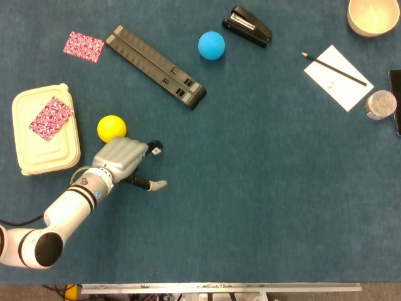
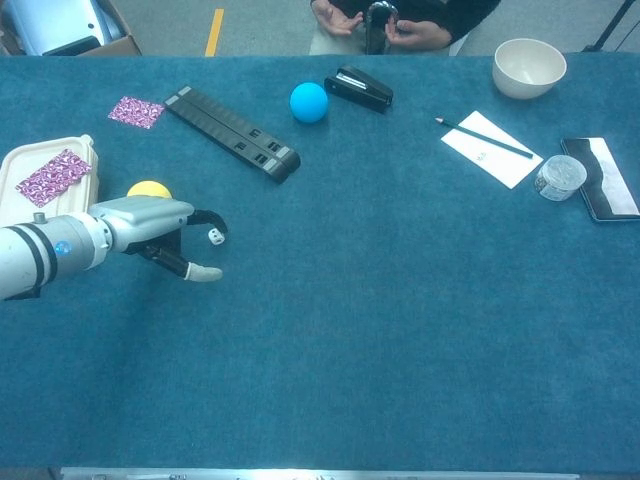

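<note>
The left robot hand (image 1: 123,160) hangs low over the blue bench (image 1: 263,188) at its left side, palm down, and a small white die (image 2: 215,237) lies at its dark fingertips (image 1: 153,145), with the pale-tipped thumb stretched out below and to the right; in the chest view the die shows on the cloth, at the end of the curled fingers. Just beyond the robot hand, close to its back, lies a yellow ball (image 1: 111,127), and left of that sits a cream lidded box (image 1: 45,130) with a red patterned card (image 1: 51,118) lying on its lid. A second red patterned card (image 1: 83,46) lies flat at the far left, beside a long black bar (image 1: 155,66) set on a slant. Farther right, well apart from the robot hand, are a blue ball (image 1: 211,45) and a black stapler (image 1: 247,26) near each other. At the far right stands a pale bowl (image 1: 373,15), with a pencil (image 1: 335,69) lying across a white sheet of paper (image 1: 338,78), and a small clear cup (image 1: 378,104) beside a dark flat object at the edge. The right robot hand appears in neither view
</note>
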Available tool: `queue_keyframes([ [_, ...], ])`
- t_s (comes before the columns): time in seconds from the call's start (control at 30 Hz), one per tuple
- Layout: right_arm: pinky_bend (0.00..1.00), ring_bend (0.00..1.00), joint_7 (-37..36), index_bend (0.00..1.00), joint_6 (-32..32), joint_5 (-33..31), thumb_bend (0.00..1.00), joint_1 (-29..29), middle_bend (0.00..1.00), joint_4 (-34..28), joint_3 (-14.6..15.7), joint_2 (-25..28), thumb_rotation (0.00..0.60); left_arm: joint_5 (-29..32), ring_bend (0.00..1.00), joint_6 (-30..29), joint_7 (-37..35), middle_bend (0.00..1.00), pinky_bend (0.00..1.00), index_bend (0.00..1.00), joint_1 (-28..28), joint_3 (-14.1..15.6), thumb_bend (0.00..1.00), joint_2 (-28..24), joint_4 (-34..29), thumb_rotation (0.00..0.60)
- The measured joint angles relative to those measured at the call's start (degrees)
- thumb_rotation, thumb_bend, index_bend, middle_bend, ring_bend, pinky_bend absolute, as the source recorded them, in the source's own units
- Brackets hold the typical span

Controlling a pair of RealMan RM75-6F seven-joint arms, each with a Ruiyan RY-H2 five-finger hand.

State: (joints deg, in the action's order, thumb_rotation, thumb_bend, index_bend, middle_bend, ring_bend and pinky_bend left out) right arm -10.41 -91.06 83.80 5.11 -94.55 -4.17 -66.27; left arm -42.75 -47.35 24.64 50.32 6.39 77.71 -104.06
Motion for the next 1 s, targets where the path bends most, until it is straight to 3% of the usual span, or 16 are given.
queue_keyframes([
  [0.77,0.06,0.06,0.4,0.25,-0.4,0.76,0.29,0.03,0.21,-0.57,0.18,-0.07,0.6,-2.72,0.98,-2.32,0.1,1.0,1.0,0.15,-2.82,2.15,0.18,-4.58,-4.8,0.219],
  [1.0,0.06,0.06,0.21,0.25,-0.51,0.71,0.29,0.15,0.21,-0.46,0.2,-0.03,0.6,-3.5,0.98,-2.98,0.49,1.0,1.0,0.15,-3.03,1.49,0.18,-5.01,-5.31,0.218],
])
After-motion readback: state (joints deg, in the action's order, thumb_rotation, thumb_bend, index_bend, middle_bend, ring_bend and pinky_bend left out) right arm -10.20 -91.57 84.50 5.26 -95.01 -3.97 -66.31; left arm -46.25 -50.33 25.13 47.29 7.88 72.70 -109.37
